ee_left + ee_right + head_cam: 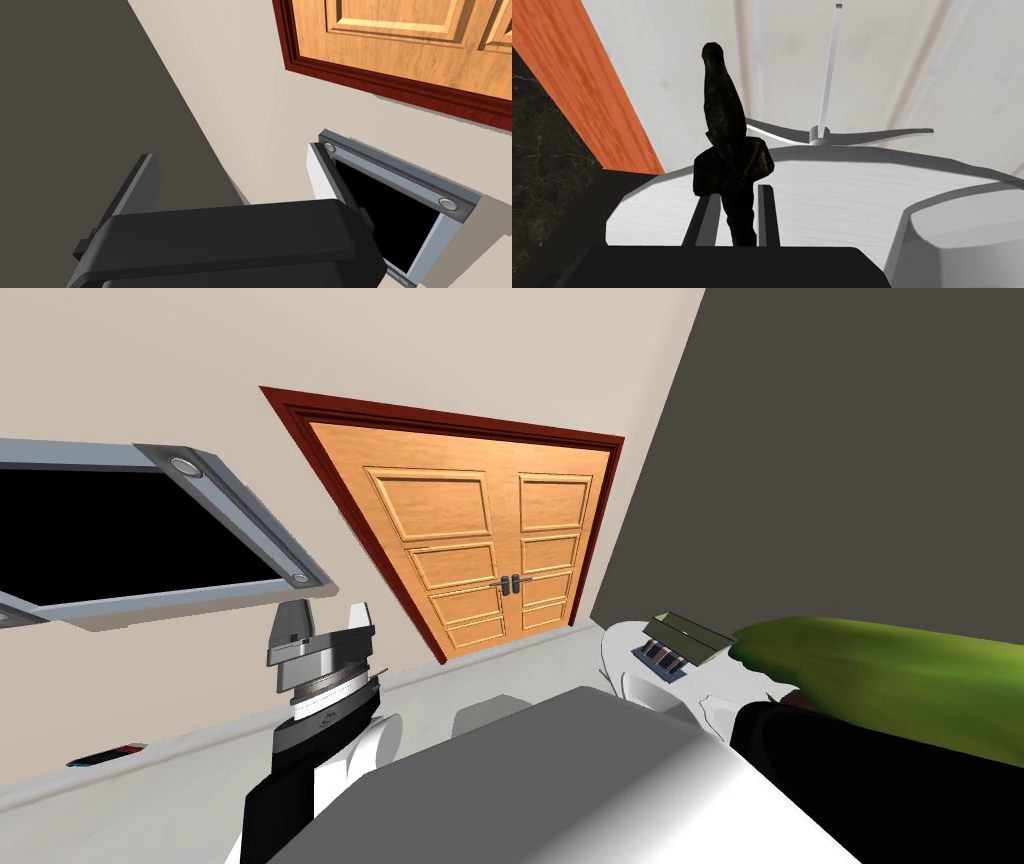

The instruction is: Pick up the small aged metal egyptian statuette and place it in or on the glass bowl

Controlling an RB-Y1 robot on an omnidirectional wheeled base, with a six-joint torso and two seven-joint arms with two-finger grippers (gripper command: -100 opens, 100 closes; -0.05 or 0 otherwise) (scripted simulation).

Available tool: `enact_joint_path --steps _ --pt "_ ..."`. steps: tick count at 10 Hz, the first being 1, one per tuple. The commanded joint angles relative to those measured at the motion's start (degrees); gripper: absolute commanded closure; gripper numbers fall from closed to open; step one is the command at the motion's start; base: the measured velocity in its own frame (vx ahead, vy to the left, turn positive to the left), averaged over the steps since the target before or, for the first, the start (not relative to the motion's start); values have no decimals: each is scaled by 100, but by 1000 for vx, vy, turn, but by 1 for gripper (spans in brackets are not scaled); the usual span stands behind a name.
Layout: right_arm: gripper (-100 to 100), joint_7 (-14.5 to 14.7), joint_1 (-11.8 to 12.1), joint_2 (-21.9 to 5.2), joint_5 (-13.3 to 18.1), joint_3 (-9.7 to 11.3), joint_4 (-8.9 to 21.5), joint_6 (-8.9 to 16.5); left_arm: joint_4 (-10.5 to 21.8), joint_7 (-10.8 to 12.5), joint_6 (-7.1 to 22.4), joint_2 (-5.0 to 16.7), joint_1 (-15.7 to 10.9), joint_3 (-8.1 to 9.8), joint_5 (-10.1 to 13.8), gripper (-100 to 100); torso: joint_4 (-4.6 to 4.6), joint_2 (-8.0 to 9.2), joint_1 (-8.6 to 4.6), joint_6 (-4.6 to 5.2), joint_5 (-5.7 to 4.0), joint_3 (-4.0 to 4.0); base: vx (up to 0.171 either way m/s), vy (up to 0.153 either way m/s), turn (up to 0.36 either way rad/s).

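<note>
My right gripper is shut on the small dark statuette, which stands up between the two fingers, its rough near-black body rising well past the tips. Beneath it lies a round white table top. A pale, thick-walled bowl sits on that table, off to the side of the gripper and apart from the statuette. My left gripper is raised at the left in the head view, open and holding nothing; the left wrist view shows its fingers spread wide.
A wooden double door in a dark red frame faces me. A grey-framed window with a black area is on the left wall. On the round white table at the right lie a green box and a large green leaf.
</note>
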Motion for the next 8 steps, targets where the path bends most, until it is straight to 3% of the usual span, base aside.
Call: enact_joint_path --steps 1,4,8 --pt "100 52 227 -142 -173 -77 -155 117 0 0 0 0 0 0 0 0 0 0 0 0 0 0 108 159 -35" --pt "100 65 454 -220 -281 -129 -504 313 0 0 0 1 0 1 0 0 2 6 -59 -7 -10 3 55 63 -3" --pt "100 32 626 -228 -330 -151 -1035 583 0 0 0 2 0 2 0 0 7 8 -112 -15 -22 7 48 -41 26"
